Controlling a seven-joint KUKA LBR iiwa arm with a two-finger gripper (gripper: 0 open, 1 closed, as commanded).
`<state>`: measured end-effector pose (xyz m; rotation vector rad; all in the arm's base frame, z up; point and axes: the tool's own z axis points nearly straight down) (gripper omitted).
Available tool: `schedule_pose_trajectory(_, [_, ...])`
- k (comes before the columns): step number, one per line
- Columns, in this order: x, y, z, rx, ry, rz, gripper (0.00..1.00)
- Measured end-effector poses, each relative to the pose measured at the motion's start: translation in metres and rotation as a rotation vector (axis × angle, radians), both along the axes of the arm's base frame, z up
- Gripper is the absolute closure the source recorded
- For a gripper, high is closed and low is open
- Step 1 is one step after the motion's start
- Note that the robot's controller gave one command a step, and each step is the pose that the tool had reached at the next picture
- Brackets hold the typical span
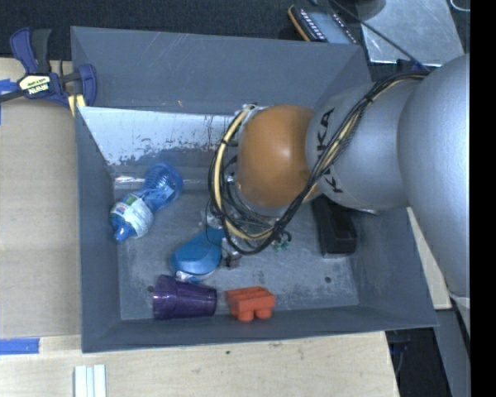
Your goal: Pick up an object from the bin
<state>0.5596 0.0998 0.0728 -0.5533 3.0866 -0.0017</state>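
While the arm [380, 155] hangs low over the middle of the bin [99, 246], its gripper [221, 242] sits right at the edge of a round blue dish [194, 259]. The dish lies on the bin floor toward the front wall, just beside a purple cup [184, 298] tipped on its side and near an orange block [250, 303]. This looks like the grasp stage: nothing is lifted yet, and the dish seems the likeliest target. The next move would call for a firm hold on its rim and a straight lift, clear of cup and block. Whether the gripper is spread or closed cannot be told, because the orange cover [269, 157] and the cables [223, 164] hide its tip, and contact with the dish is unclear. A crushed blue bottle [145, 197] lies well apart to the left, and a black box [335, 228] is partly tucked under the arm.
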Motion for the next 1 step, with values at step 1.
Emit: schedule_pose_trajectory(1, [0.0,0.0,0.0,0.0,0.0,0.0,1.0])
